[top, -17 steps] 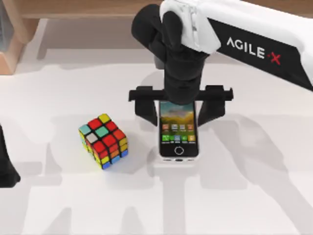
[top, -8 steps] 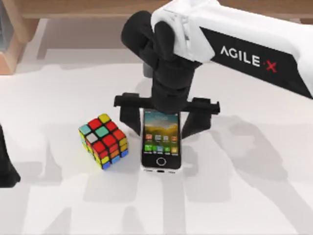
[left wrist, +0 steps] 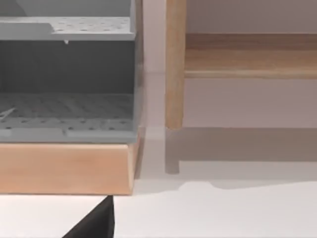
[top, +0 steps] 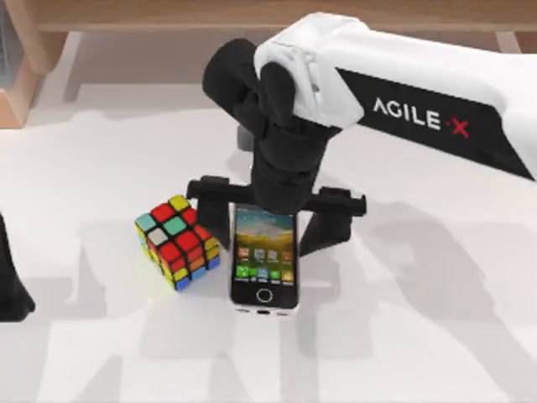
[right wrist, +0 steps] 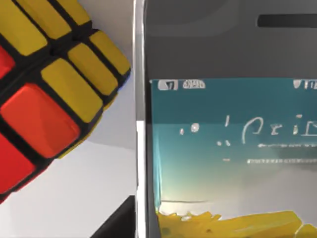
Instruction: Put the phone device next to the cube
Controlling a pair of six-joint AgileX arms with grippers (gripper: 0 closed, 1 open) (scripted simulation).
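The cube [top: 178, 241], scrambled with black edges, sits on the white table left of centre. Just to its right is the phone [top: 264, 262], screen lit and home button toward the table's front. My right gripper [top: 266, 228] reaches down from the back and is shut on the phone's far half, with one black finger [top: 216, 220] between phone and cube. A narrow gap separates phone and cube. The right wrist view shows the cube [right wrist: 44, 89] close beside the phone [right wrist: 228, 148]. I cannot tell whether the phone touches the table. My left arm [top: 8, 285] is parked at the left edge.
A wooden rail [top: 252, 13] runs along the back of the table. A wooden stand holding a grey perforated tray [left wrist: 67, 106] is at the back left, next to a wooden post [left wrist: 174, 64]. White tabletop [top: 436, 336] lies open to the right and front.
My right gripper has carried the phone leftward and toward the front, from about a phone's width away from the cube to just beside it. The cube and left arm have not moved.
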